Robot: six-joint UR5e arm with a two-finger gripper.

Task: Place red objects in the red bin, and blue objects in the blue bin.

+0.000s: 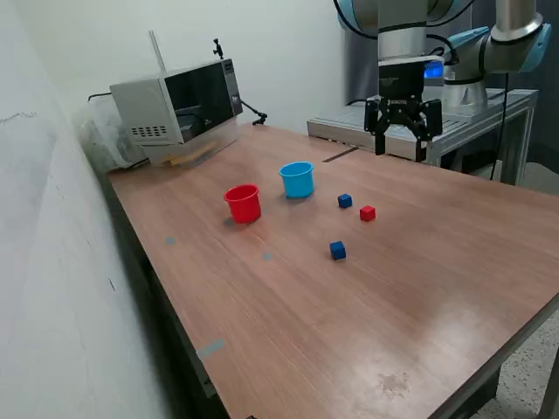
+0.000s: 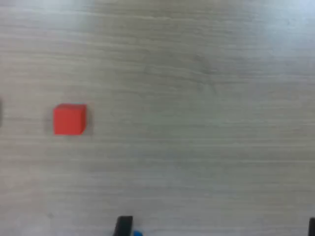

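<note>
In the exterior view the red bin (image 1: 243,203) and the light blue bin (image 1: 297,179) stand upright side by side on the wooden table. To the exterior view's right of them lie one blue cube (image 1: 345,201), a red cube (image 1: 368,213) and another blue cube (image 1: 338,250) nearer the front. My gripper (image 1: 402,152) hangs open well above the table's far side, beyond the cubes, holding nothing. In the wrist view a red cube (image 2: 69,119) rests on the bare wood, apart from my dark fingertips (image 2: 123,226) at the picture's edge.
A microwave (image 1: 179,105) sits at the table's far corner on the exterior view's left, against the wall. A metal bench (image 1: 454,118) carrying the arm's base adjoins the far edge. The table's front edge (image 1: 489,349) drops off on the exterior view's right.
</note>
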